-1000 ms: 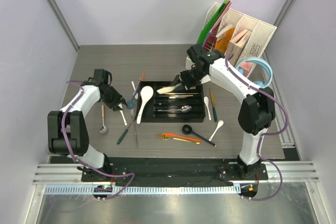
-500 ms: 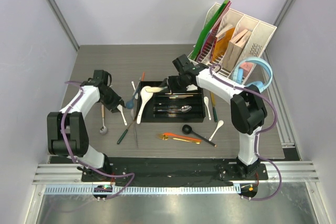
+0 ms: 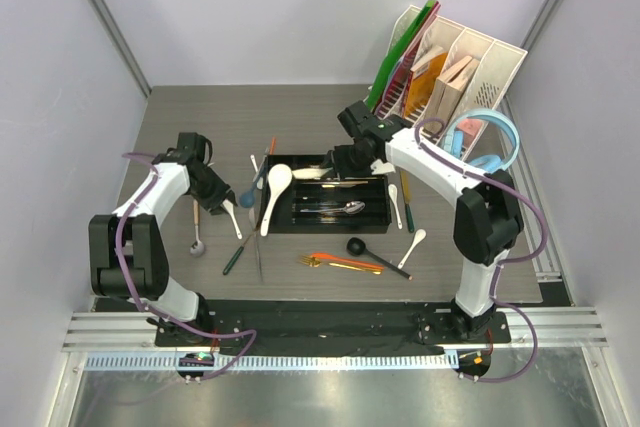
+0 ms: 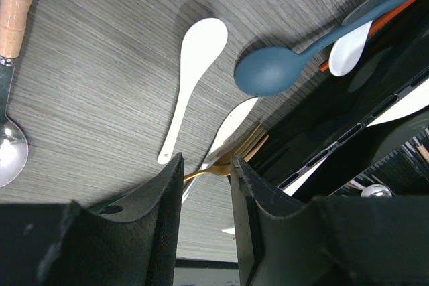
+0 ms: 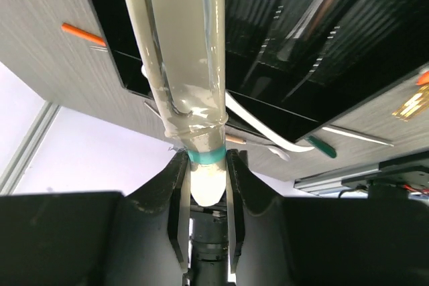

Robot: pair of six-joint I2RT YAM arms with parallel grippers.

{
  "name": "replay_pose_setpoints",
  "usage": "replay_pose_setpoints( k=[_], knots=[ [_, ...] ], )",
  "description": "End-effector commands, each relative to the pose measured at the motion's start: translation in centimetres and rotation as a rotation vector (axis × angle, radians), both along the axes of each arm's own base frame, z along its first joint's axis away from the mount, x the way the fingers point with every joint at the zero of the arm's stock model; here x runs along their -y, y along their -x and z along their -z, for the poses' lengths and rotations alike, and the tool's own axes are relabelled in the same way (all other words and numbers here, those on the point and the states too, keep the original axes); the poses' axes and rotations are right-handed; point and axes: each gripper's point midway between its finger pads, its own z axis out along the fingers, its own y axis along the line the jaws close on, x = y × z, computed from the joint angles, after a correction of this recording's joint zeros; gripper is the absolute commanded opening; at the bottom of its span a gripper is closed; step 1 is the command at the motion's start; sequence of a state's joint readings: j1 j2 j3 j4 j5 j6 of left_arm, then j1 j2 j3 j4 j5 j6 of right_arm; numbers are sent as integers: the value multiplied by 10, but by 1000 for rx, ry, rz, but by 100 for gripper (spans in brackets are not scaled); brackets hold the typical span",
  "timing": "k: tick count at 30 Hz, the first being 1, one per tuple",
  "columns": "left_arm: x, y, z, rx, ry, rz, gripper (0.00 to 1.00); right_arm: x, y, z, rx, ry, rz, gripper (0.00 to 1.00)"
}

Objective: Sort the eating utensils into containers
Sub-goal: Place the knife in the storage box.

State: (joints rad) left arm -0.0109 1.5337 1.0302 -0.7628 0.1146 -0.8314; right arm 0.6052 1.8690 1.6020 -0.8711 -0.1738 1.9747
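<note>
Cream-coloured, film-wrapped utensil (image 5: pixel 181 45) sat clamped between the fingers of the right gripper (image 5: pixel 204 159), that arm stretched leftward over the middle of the black tray (image 3: pixel 330 229). The other arm bent low beside the tray's left side, the left gripper (image 4: pixel 206 165) with fingers apart, gripping nothing, above a gold fork (image 4: pixel 234 159) on the table.
</note>
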Motion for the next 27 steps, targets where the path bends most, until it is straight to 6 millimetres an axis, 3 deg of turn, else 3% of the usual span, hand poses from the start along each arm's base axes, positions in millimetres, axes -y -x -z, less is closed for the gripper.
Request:
replay_pose_setpoints(
  k=[1,5,10,20,27],
  knots=[
    [-1,-14,-13,58,8,9,34,3,1,-5,-42,-51,144,1],
    [-2,-6,-10,42,-2,16,34,4,4,2,-46,-44,165,1],
    [-2,-3,-12,40,-7,23,34,0,8,34,-78,-51,140,1],
    [-5,4,-10,5,-25,35,34,-11,-1,53,-82,-71,134,1],
    [-7,3,-12,1,-38,41,34,-4,-2,58,-84,-63,168,1]
  ],
)
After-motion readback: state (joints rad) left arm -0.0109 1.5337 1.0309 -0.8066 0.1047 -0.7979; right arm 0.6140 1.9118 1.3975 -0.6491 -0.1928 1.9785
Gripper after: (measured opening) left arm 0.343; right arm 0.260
